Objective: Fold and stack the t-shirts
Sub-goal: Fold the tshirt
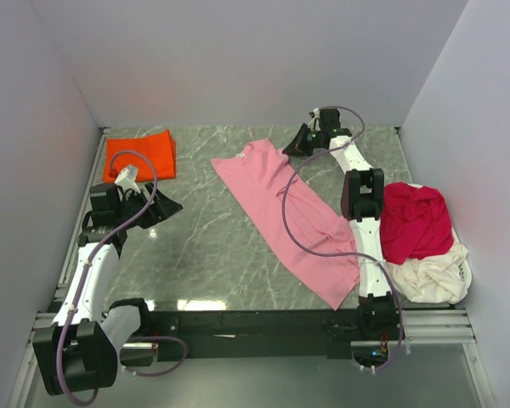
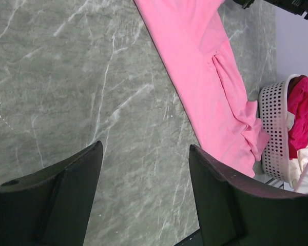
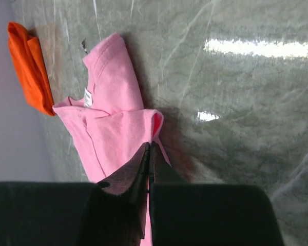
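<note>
The light pink t-shirt [image 1: 280, 204] is pinched at a raised fold by the closed right gripper [image 3: 149, 148], while the left gripper [image 2: 145, 148] is held wide above the counter [image 2: 66, 77].

A folded t-shirt [image 1: 140, 155] lies back-left on the table [image 1: 195, 246]. A spread t-shirt [image 1: 289, 217] lies mid-table. Heaped t-shirts [image 1: 416, 225] fill the basket [image 2: 275, 128] at right.

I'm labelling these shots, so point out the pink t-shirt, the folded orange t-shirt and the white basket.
pink t-shirt [image 1: 259, 191]: top external view, upper middle of its body.
folded orange t-shirt [image 1: 140, 155]: top external view, centre of the fold.
white basket [image 2: 275, 128]: left wrist view, its perforated side wall.
</note>
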You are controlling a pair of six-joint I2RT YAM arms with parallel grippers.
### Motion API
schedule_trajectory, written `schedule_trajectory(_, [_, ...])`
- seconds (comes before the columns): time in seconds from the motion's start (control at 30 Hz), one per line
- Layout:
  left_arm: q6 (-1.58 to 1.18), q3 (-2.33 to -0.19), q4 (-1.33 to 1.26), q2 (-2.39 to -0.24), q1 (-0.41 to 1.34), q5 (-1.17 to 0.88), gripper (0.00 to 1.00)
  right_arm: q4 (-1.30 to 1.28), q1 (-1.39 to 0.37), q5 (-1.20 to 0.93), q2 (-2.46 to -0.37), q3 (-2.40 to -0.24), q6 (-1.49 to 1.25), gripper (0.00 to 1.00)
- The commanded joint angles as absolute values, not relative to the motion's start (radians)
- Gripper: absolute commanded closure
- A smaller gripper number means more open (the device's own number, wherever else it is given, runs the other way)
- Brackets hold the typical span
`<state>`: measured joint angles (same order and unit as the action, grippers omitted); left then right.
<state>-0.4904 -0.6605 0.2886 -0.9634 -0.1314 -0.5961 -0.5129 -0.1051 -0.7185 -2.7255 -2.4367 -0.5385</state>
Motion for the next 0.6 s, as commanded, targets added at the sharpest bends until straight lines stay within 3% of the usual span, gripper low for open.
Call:
schedule_trajectory(0.0, [-0.468,-0.667,0.250,-0.969,-0.135,-0.595,0.27,-0.439,-0.109,-0.703,-2.656,-2.473,-0.531,0.97])
schedule_trajectory(0.57, [-0.469,-0.666,0.245,-0.980,-0.137,-0.609,0.27,-0.460,-0.135,-0.634,-2.556,-2.434,-0.377,0.97])
